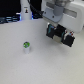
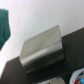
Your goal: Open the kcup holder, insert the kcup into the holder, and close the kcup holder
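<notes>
Hovering over kcup holder (image 1: 61, 35), fingers' spread hidden; kcup (image 1: 26, 47) apart.

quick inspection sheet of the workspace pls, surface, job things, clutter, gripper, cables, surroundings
surface: plain white table, nothing spilled on it
job's things: kcup, green top up, standing alone on the table toward the exterior view's left; black kcup holder toward the right, apart from the cup
clutter: nothing seen
grippers: the gripper's white body can be made out at the exterior view's top right; the wrist view shows a grey metal block
cables: dark cable at the back
surroundings: white upright post and dark background behind the table
</notes>
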